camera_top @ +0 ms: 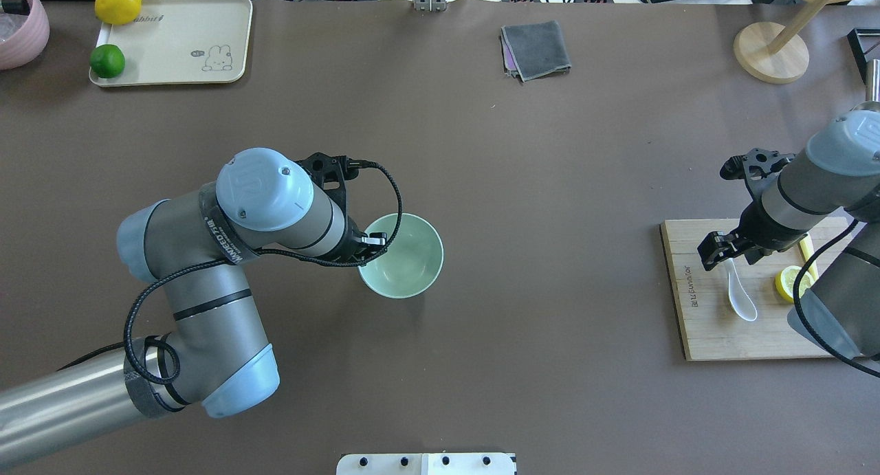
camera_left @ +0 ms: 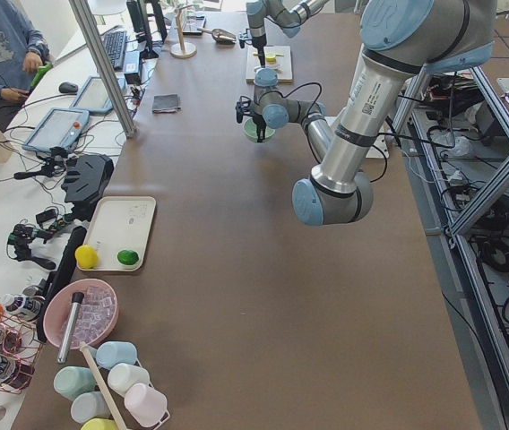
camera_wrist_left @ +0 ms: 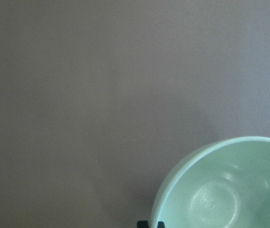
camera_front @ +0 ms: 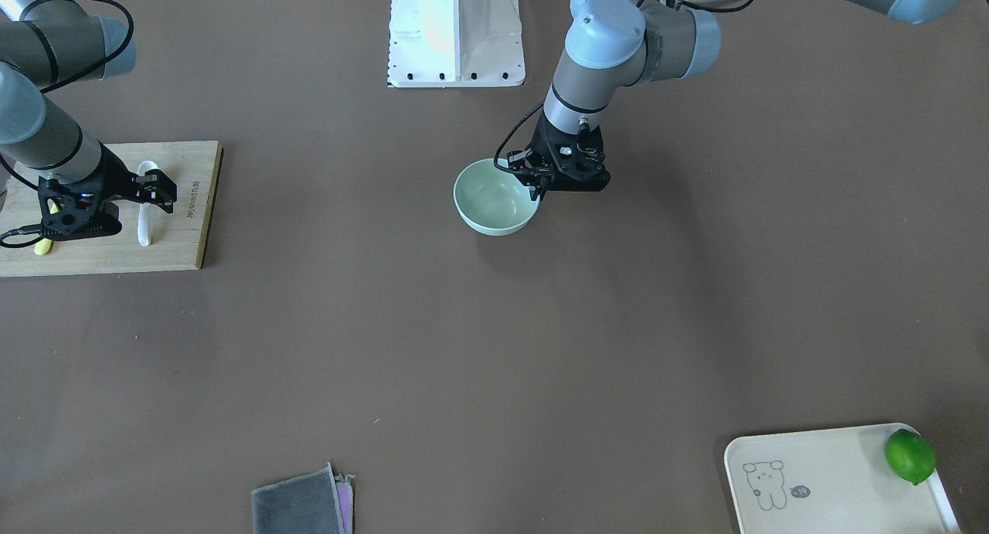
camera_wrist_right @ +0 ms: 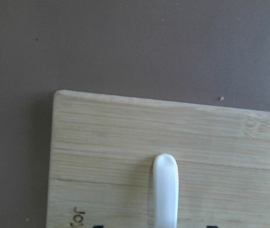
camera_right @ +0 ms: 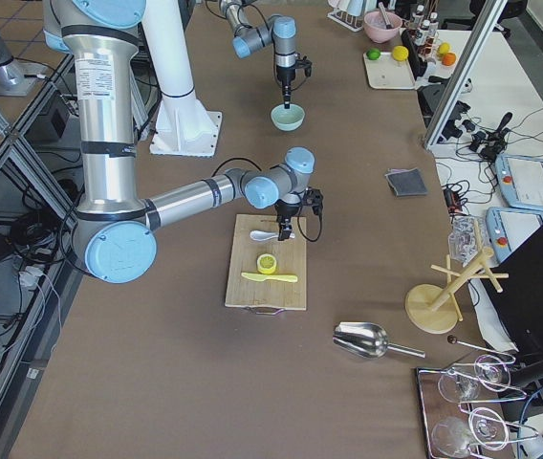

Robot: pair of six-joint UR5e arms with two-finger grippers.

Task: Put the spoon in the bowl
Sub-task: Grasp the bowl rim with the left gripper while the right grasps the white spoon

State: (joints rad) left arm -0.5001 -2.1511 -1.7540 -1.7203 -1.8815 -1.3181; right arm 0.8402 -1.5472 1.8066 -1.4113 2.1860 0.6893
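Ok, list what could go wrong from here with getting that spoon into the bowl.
1. The right gripper is open around the spoon near its handle end on the board. Pinched there, the glossy handle may slip or the scoop may swing down.
2. The left gripper seems clamped on the bowl rim. The arriving arm could crowd it, or the bowl could tip.

In wrist views, cannot see the scoop of the spoon (camera_wrist_right: 166, 190), cropped at the right claw (camera_top: 716, 249), nor half the bowl (camera_wrist_left: 230, 190) by the left claw (camera_wrist_left: 151, 224).
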